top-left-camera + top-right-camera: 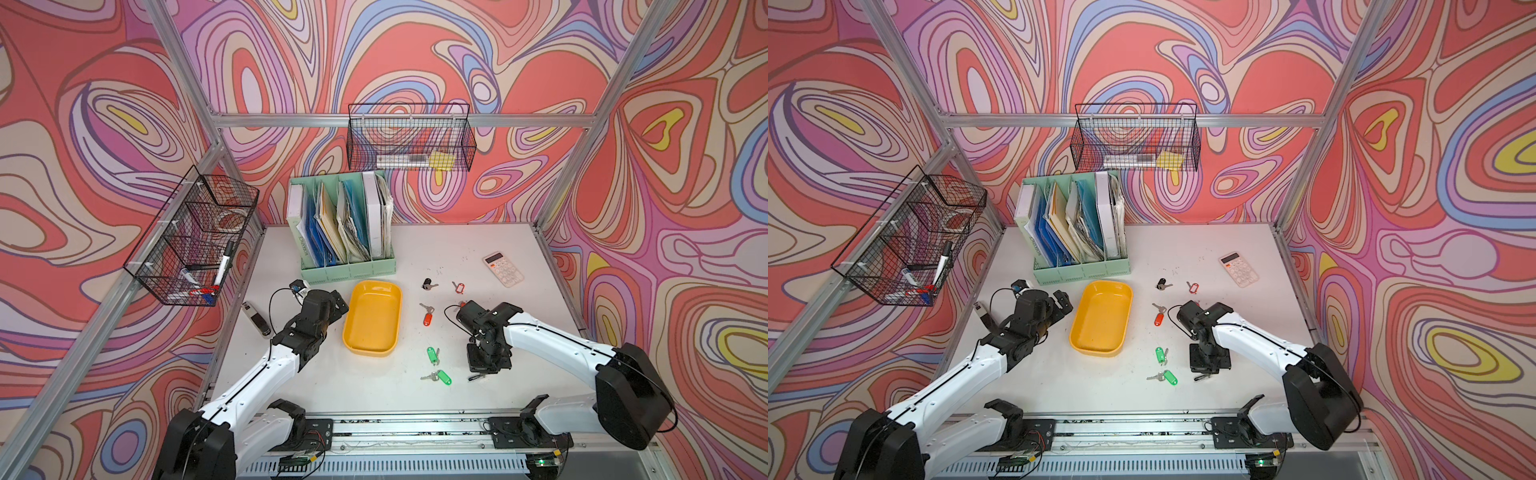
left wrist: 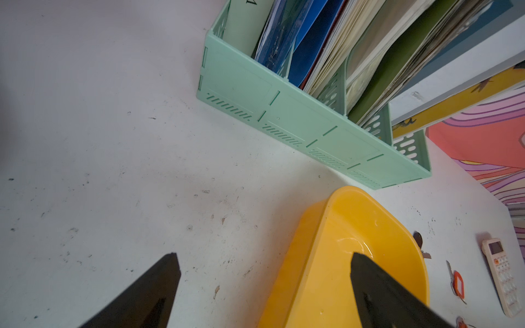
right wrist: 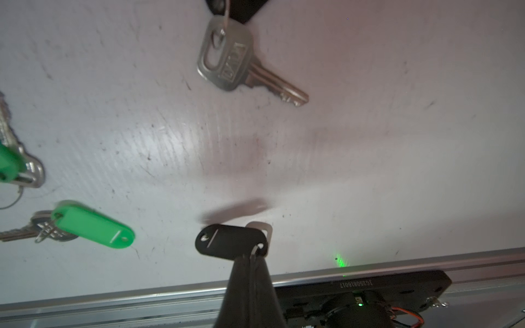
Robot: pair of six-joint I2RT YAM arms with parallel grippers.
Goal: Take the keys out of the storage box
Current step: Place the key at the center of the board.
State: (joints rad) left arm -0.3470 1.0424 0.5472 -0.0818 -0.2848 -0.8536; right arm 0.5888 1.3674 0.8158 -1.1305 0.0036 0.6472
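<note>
A: Right wrist view: which items are incomplete?
B: One black tag (image 3: 238,8) is cut off by the frame edge. Two green-tagged keys (image 3: 17,167) likewise. The held key (image 3: 260,227) sits almost wholly behind its own tag, at the pinched tips of the right gripper (image 3: 252,259).
A: From overhead?
B: In both top views the right arm (image 1: 540,336) hides those tips and part-covers a red tag (image 1: 461,304).
A: Left wrist view?
B: The storage box (image 2: 312,255) runs off the frame; one finger (image 2: 383,292) of the left gripper (image 2: 264,257) masks part of it
</note>
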